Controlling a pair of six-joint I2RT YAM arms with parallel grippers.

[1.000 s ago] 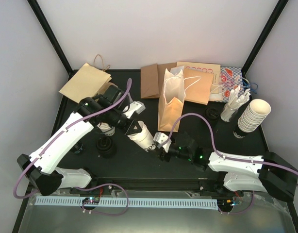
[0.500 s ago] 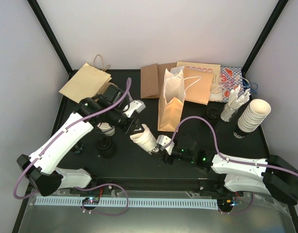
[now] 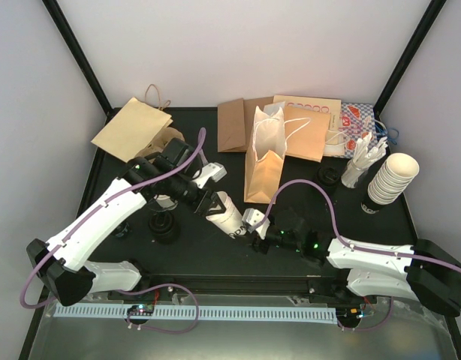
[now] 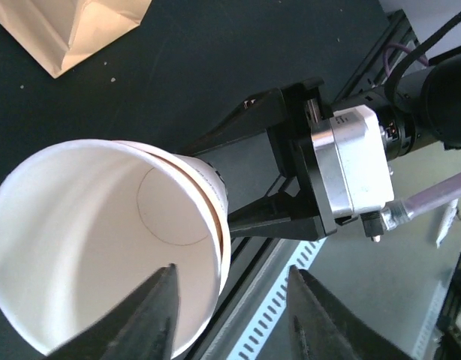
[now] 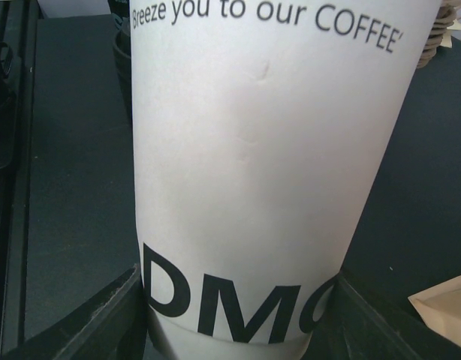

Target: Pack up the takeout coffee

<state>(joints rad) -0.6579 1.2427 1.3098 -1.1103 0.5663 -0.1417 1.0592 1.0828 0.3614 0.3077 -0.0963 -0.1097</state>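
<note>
While the paper bag [image 3: 264,161] stood open behind, the lidless paper cup [image 3: 227,214] lay tilted between the arms, base clamped in the right gripper [image 3: 250,223], mouth toward the nearer left gripper [image 3: 209,202], whose parted jaws straddled its rim, gripping nothing.

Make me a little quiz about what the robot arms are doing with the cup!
1. True or false: the cup has a black lid on.
2. What grips the cup's base? A) left end effector B) right end effector C) nothing
3. Fill in: the last word printed on the cup is ____.
Key: 1 false; 2 B; 3 COFFEE.
</note>
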